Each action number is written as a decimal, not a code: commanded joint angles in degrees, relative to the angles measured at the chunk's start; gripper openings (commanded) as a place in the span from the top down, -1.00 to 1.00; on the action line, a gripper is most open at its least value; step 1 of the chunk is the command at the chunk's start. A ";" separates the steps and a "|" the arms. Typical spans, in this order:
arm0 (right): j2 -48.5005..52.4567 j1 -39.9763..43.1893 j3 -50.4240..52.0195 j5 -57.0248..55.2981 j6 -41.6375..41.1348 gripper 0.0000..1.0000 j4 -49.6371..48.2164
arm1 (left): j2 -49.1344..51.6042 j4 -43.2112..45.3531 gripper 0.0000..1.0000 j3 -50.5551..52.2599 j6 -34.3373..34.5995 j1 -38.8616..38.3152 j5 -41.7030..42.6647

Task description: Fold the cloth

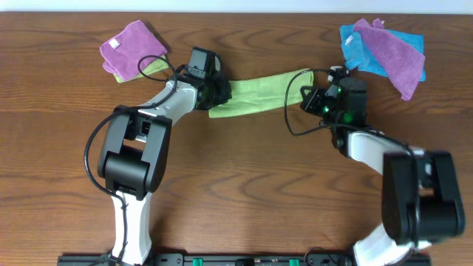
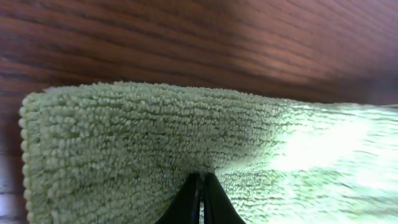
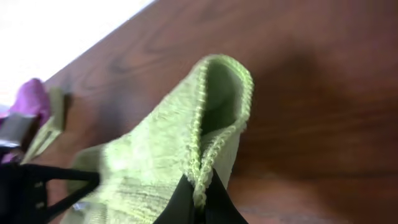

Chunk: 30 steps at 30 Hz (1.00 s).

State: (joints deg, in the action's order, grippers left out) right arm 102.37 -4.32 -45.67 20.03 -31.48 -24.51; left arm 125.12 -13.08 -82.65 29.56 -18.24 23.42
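The lime-green cloth (image 1: 260, 92) is folded into a long band and stretched between my two grippers over the back of the table. My left gripper (image 1: 220, 94) is shut on its left end; in the left wrist view the black fingertips (image 2: 202, 180) pinch the cloth's terry surface (image 2: 143, 137). My right gripper (image 1: 306, 98) is shut on the right end; in the right wrist view the fingers (image 3: 200, 193) clamp the doubled stitched edge of the cloth (image 3: 161, 155), which stands up in a loop. The white tag is not visible.
A purple cloth (image 1: 131, 48) over a lime-green one lies at the back left. A purple cloth (image 1: 395, 52) on a bright blue cloth (image 1: 362, 52) lies at the back right. Black cables hang by both wrists. The table is dark wood (image 1: 244, 185).
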 commanded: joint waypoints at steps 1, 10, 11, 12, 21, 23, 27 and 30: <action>-2.91 -1.46 -0.09 0.33 3.63 0.97 1.14 | 0.98 -1.29 0.88 0.98 -1.25 -0.55 0.70; -4.35 -9.25 -2.01 -1.18 5.97 0.97 1.38 | 0.98 -1.29 0.88 0.98 -1.25 -0.52 1.90; -4.35 -9.92 -2.40 -1.75 6.12 0.97 1.73 | 0.96 -1.29 0.88 0.98 -1.25 -0.52 1.99; -4.35 -10.64 -2.97 -2.05 6.62 0.97 2.27 | 0.96 -1.31 0.88 0.94 -1.27 -0.52 2.05; -4.33 -15.10 -8.09 -3.65 10.56 0.97 7.65 | 0.35 -1.92 0.88 -0.59 -1.29 -0.11 2.12; -4.31 -15.61 -8.68 -3.80 10.58 0.97 7.67 | 0.35 -2.43 0.88 -1.31 -1.29 0.22 2.14; -4.22 -15.89 -8.81 -3.76 10.58 0.97 8.09 | 0.33 -4.20 0.88 -3.06 -1.53 1.03 2.16; -4.22 -16.28 -8.81 -3.76 10.86 0.97 8.33 | 0.33 -5.40 0.88 -4.09 -2.58 1.57 2.16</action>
State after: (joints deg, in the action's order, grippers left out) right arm 99.04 -19.64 -53.47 16.86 -21.87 -16.34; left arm 125.12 -17.63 -84.75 29.04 -17.61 25.32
